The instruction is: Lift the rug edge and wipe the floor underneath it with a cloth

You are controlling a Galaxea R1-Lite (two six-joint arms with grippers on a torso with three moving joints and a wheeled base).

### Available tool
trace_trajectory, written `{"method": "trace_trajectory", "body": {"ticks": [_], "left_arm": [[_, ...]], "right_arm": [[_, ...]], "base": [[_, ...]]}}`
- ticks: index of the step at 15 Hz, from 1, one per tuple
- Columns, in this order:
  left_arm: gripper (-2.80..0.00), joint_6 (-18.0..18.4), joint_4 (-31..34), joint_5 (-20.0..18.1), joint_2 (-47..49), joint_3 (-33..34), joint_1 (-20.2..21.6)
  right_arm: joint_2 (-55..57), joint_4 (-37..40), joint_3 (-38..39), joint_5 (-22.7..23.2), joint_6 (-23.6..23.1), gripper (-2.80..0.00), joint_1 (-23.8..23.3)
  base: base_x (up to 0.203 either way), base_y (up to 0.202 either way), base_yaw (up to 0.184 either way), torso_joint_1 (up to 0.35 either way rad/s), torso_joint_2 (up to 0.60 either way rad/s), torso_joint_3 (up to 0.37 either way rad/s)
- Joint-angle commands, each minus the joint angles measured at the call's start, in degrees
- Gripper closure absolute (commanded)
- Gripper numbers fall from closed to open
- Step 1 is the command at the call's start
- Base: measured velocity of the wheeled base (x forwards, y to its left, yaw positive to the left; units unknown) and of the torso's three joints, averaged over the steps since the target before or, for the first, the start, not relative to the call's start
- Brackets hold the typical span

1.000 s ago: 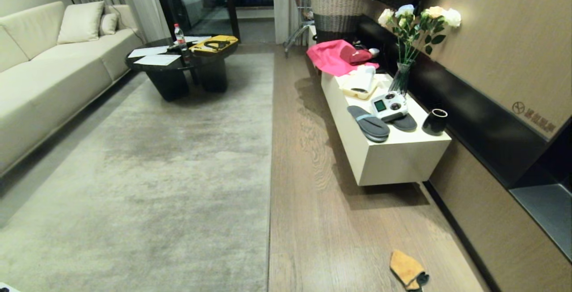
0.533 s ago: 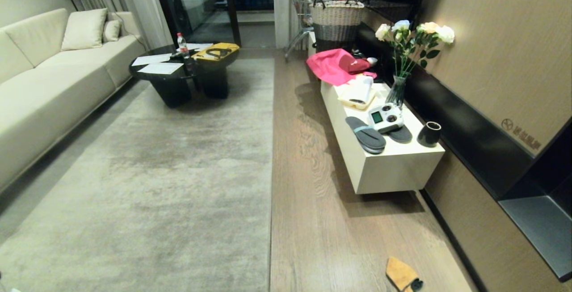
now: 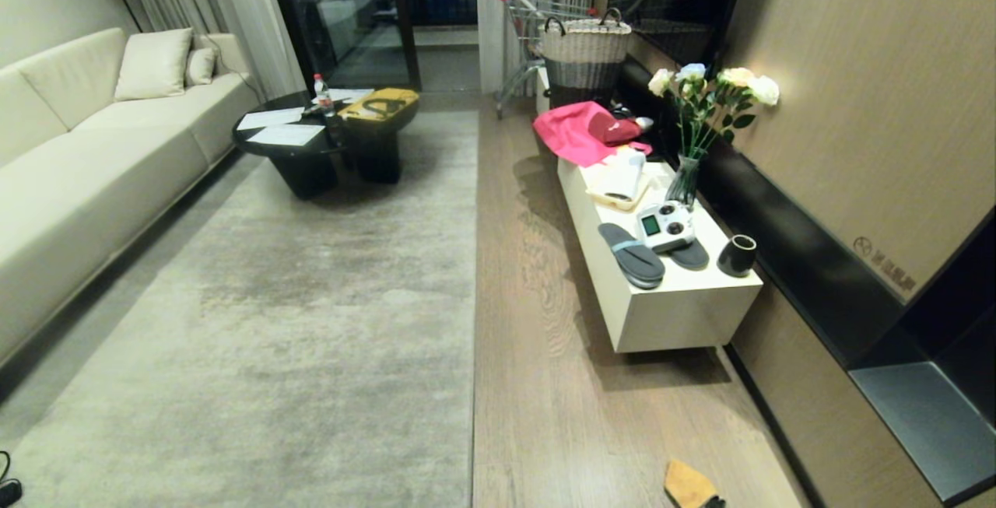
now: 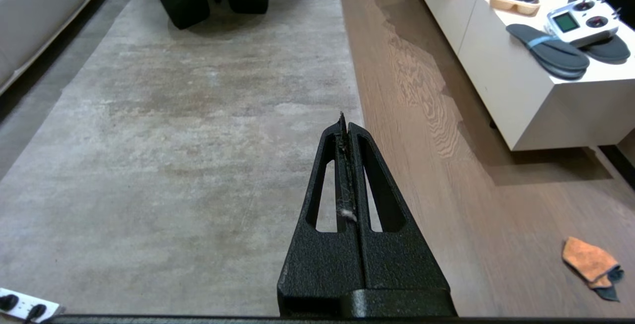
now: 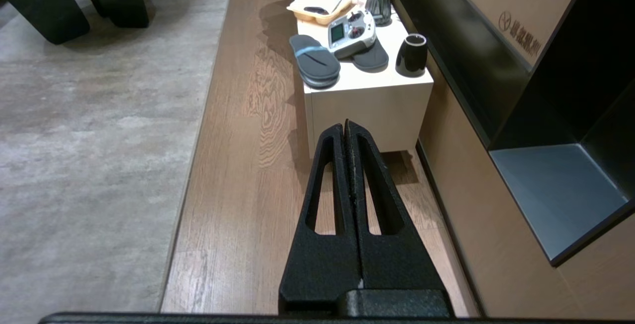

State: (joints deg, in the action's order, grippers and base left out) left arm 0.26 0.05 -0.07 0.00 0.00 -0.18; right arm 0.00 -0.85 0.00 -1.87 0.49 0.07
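Hands: left hand point(image 4: 345, 126), right hand point(image 5: 345, 128) both pressed together, empty, above floor point(image 3: 545, 383).

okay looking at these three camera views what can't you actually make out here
- Head view: the cloth is cut off by the bottom edge.
- Head view: neither gripper shows.
- All views: the floor under the rug edge is hidden by the flat rug.
- Left wrist view: the cloth's tag is too small.
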Motion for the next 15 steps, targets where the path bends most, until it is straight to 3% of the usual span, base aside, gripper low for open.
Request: {"method": "trace_trajectory", "body": {"ticks": [1,7,15], "left_arm": [[0.00,0.0,0.0,0.0,0.1,0.0,0.0],[0.00,0.0,0.0,0.0,0.1,0.0,0.0],[0.00,0.0,0.0,0.0,0.0,0.0,0.0]], "right_arm": [[0.0,0.0,0.0,-0.1,0.1,0.00,0.0],[0.0,0.0,0.0,0.0,0.0,0.00,0.0],[0.0,0.1,0.0,-0.1,-0.2,0.00,0.0]], "base": [[0.000,0.000,0.000,0.192,-0.55,-0.360],[0.000,0.000,0.000,0.226,-0.59,-0.367],[0.000,0.000,0.000,0.160,-0.37,-0.219]]}}
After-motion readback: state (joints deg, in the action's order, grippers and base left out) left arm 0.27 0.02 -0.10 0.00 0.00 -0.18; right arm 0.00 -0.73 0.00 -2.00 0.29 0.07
